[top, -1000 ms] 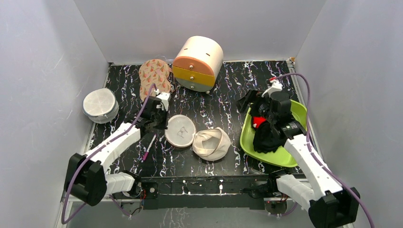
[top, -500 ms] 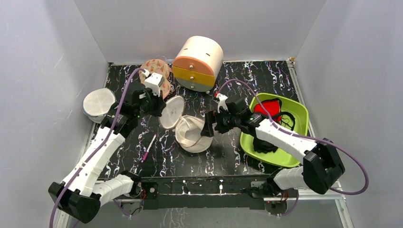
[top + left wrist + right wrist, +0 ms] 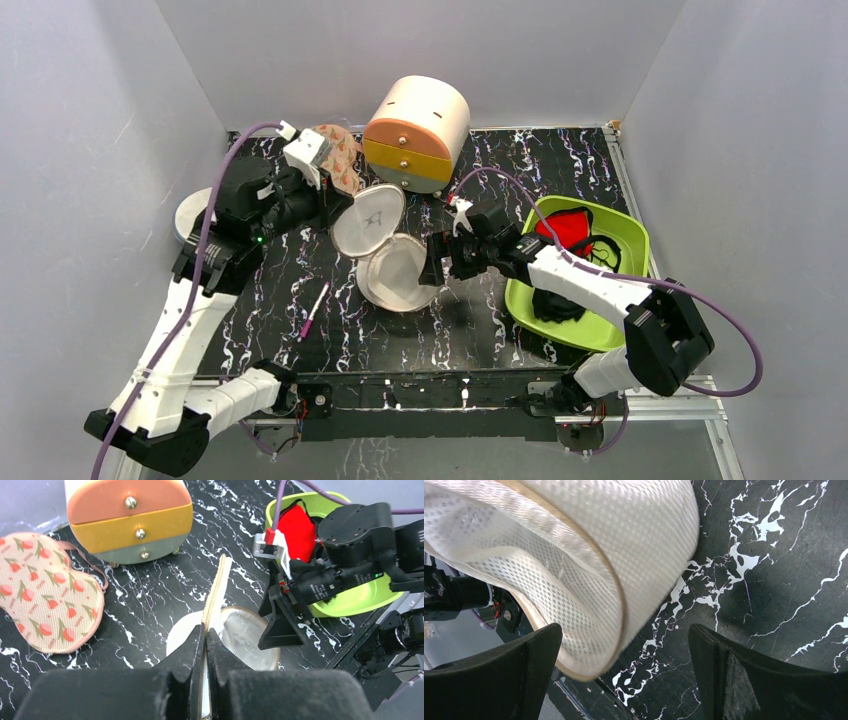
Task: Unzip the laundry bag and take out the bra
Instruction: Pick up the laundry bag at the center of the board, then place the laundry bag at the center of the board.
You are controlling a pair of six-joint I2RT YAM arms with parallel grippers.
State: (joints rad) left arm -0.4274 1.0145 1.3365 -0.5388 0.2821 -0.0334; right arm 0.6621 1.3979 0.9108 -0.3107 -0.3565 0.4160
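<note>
Two grippers meet at the laundry bag (image 3: 398, 278) in the top view. You have the left gripper (image 3: 338, 208) clamped on the edge of the bag's round flap (image 3: 368, 220), which stands tilted up off the open pouch. Your right gripper (image 3: 436, 262) sits just beside the pouch's right side with its jaws spread. The bra (image 3: 562, 228), red with black edging, lies outside the bag in the green tray (image 3: 628, 240) at the right of the table (image 3: 480, 330). Behind the bag you see the drawer unit (image 3: 415, 133) and, partly hidden by the left arm, the flower-print pad (image 3: 340, 165). A pink pen (image 3: 312, 312) lies near the pouch's left. From the left wrist, your fingers (image 3: 192, 650) are pressed together on the flap's rim, which shows edge-on and rises toward the drawer unit. The open pouch lies below it, and the right gripper stands at its far side with the bra in the tray beyond. From the right wrist, your two fingers (image 3: 531, 670) stand wide apart and hold nothing. The pouch's white mesh wall fills the upper left and dips into the gap beside one finger, but you cannot tell whether it touches.
</note>
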